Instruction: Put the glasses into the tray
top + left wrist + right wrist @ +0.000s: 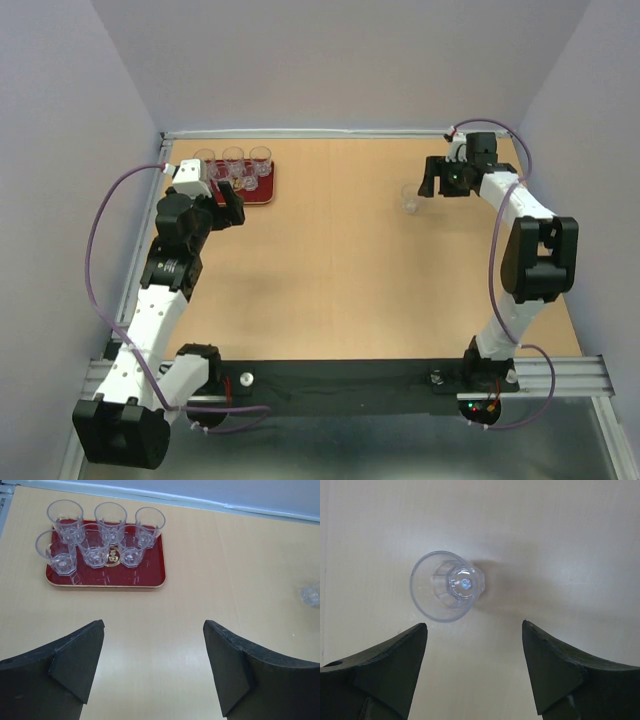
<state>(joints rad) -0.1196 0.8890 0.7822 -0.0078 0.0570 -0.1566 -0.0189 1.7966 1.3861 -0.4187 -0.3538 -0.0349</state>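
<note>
We see a light wooden tabletop [340,260] boxed in by plain pale walls [340,60], evenly lit, with an aluminium rail [560,375] in front.

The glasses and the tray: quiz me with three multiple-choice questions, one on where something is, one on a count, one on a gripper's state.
1. Where is the lone glass?
A) on the red tray
B) on the bare table, ahead of the right gripper
C) between the left gripper's fingers

2. How many glasses stand on the tray?
A) three
B) six
C) eight

3. What state is the left gripper in?
A) open and empty
B) shut on a glass
C) shut on the tray's rim

Answers:
1 B: the right wrist view shows it on the wood, beyond the open fingers.
2 B: the left wrist view shows two rows of three.
3 A: its fingers stand wide apart with only table between them.
</note>
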